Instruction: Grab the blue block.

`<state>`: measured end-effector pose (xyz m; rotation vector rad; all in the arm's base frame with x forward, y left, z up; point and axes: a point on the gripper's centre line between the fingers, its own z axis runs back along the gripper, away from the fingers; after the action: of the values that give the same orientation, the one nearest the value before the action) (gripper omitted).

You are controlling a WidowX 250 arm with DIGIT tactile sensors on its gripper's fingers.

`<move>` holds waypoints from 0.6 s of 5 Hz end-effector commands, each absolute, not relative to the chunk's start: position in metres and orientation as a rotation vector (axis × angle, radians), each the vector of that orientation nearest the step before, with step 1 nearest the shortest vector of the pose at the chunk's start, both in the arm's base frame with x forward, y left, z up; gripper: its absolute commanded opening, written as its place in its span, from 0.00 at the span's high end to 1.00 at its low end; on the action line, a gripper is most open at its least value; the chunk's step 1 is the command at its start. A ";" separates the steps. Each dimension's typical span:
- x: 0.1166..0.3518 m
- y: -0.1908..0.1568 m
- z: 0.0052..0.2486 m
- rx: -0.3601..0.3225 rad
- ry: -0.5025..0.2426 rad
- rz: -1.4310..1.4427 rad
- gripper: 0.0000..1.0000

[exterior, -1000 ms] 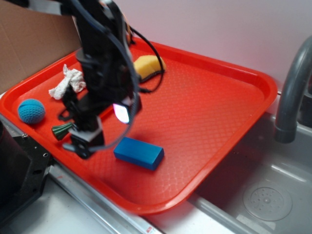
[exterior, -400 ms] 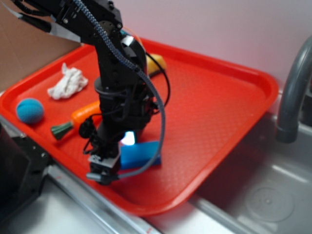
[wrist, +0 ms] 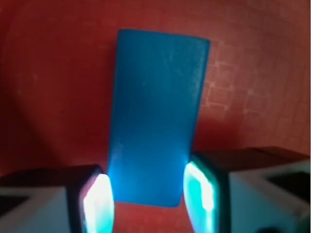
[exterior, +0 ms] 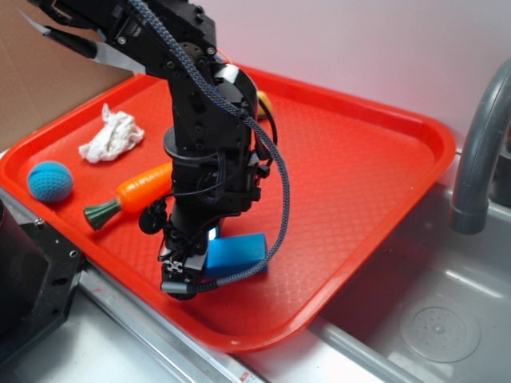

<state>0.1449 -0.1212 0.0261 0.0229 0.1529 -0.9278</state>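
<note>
When sizing up the blue block (wrist: 155, 111), note a flat, smooth brick lying on the red tray (exterior: 359, 159), close to the front rim and well apart from the toy carrot (exterior: 144, 187), the teal knitted ball (exterior: 50, 181) and the crumpled white tissue (exterior: 112, 136). Seen through the wrist view, runs lengthwise straight away from the gripper (wrist: 150, 194), with its near short end sitting between the 2 fingers (wrist: 99, 199) and most of its length reaching out beyond them. Means a grip across the narrow width, not along the long axis. Shows the jaws spread, 1 lit pad just beside each long side; cannot tell whether either pad already touches, but looks not yet pinched. Sits slightly off square, tilting a little to the right toward its far end. From the exterior view, places the gripper (exterior: 180, 275) low over the tray at the block's left end, with the block (exterior: 238, 251) stretching off to the right. Calls, as a judgement, for closing in place, perhaps after pushing slightly further along the block for a fuller hold.
</note>
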 end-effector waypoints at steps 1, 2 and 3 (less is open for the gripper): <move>0.166 -0.121 0.042 -0.047 -0.017 -0.831 0.00; 0.181 -0.127 0.047 -0.047 -0.055 -0.799 0.00; 0.185 -0.135 0.037 -0.062 -0.027 -0.865 0.00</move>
<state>0.1887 -0.1295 0.0295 -0.0584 0.0156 -0.8621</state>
